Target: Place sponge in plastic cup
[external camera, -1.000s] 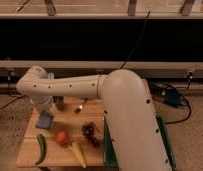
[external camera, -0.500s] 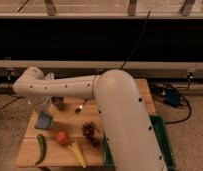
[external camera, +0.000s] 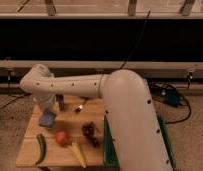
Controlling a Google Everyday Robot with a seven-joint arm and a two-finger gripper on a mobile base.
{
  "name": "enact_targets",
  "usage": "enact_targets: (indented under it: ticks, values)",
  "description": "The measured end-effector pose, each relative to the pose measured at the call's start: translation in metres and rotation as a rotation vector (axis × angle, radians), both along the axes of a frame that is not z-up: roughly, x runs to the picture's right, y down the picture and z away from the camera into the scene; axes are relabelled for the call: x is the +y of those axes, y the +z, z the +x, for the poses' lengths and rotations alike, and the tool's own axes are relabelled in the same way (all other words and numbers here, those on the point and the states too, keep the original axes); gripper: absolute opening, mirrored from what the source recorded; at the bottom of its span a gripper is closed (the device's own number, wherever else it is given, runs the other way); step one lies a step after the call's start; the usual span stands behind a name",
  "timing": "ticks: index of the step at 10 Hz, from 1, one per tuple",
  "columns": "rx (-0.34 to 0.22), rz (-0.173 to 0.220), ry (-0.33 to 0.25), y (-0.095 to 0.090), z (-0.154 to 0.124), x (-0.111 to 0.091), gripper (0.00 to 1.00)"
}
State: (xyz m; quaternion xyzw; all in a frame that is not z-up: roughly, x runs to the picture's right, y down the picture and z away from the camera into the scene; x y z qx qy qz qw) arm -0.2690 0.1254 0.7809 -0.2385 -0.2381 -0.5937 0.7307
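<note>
Sponge [external camera: 47, 119] tilted under gripper [external camera: 46, 112]

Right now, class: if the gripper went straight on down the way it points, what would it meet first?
Most likely the light-blue sponge, which lies right at the tip of the gripper near the left end of the wooden table. Whether they already touch is unclear.

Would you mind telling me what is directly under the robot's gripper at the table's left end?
The light-blue sponge sits at the gripper, above the wooden table. The arm covers the table's back left corner, so no plastic cup is visible there.
</note>
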Motion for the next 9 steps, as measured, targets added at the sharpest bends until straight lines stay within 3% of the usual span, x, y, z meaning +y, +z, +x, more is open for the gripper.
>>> enact_targets:
  ticks: [4, 9]
  values:
    - [-0.043, 0.005, 0.019, -0.013, -0.004, -0.007, 0.80]
    - [-0.134, 0.025, 0.115, -0.042, 0.002, -0.033, 0.80]
